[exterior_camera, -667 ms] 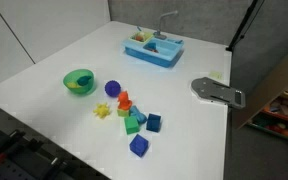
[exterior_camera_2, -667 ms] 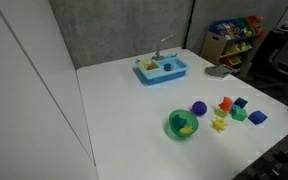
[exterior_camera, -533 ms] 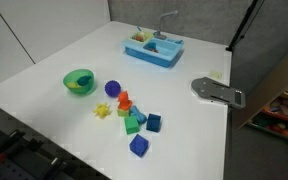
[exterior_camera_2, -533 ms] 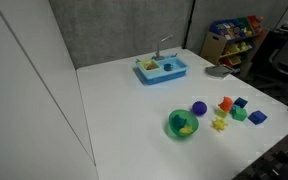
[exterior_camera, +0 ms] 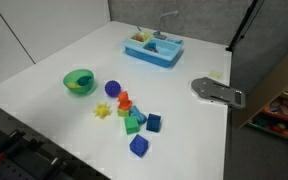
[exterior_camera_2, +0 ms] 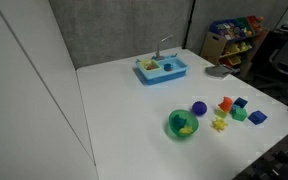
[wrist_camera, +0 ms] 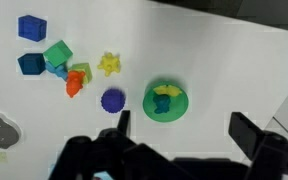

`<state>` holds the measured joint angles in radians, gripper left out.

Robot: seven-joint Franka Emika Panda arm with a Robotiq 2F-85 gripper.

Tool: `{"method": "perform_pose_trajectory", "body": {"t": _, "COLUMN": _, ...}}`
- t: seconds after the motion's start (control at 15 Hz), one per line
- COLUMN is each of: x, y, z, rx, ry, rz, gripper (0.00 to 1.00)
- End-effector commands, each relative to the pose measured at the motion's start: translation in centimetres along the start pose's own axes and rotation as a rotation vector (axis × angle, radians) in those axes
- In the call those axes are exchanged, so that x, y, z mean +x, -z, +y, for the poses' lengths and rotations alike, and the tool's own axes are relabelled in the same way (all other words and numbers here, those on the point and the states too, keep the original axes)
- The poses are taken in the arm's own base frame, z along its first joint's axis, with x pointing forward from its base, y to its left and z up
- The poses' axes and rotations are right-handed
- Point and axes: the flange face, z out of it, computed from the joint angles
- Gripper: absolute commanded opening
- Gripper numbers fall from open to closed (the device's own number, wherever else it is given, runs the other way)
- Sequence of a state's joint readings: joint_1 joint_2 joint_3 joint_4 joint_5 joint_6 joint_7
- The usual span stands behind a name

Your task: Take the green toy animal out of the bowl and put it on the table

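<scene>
Toy position: the green toy animal [wrist_camera: 161, 105] lies inside the bowl [wrist_camera: 184, 109]. The wrist view shows it as a small dark teal lump touching a yellow piece [wrist_camera: 167, 91]. In both exterior views it is a darker lump beside the yellow. The bowl stands on the tabletop [exterior_camera: 64, 45], near a purple ball [wrist_camera: 112, 100] and apart from the blocks [wrist_camera: 56, 55]. The pincer [wrist_camera: 184, 135] hangs above the bowl with its jaws wide apart and nothing between them; neither exterior view shows the arm. Handling, as a judgement: the toy looks light, probably moulded plastic or rubber. It is lumpy, with no flat faces, so a smooth skin could slip under pressure. The best hold is likely across the narrowest part of the body, approached from straight above, with the fingers kept clear of the bowl wall and the yellow piece. The bowl looks light too and may slide or tip if a finger catches its rim. Risk noted: pinching the yellow piece along with the toy.
</scene>
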<state>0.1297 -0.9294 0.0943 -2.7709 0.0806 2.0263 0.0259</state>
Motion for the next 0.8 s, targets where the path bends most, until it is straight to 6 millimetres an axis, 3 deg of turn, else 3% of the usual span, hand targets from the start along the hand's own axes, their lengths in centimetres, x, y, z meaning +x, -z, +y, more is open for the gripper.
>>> {"method": "perform_pose_trajectory", "body": {"t": 0.0, "x": 3.2, "y": -0.6, "z": 0.1, "rx": 0.011, "ry": -0.026, "rz": -0.025, "gripper": 1.00}}
{"method": "perform_pose_trajectory", "body": {"t": 0.33, "x": 7.1, "y": -3.6, "z": -0.1, "rx": 0.014, "ry": -0.043, "rz": -0.044, "gripper": 1.00}}
{"method": "perform_pose_trajectory", "body": {"t": 0.73, "x": 12.1, "y": -10.1, "z": 0.0, "rx": 0.019, "ry": -0.075, "rz": -0.095, "gripper": 1.00}}
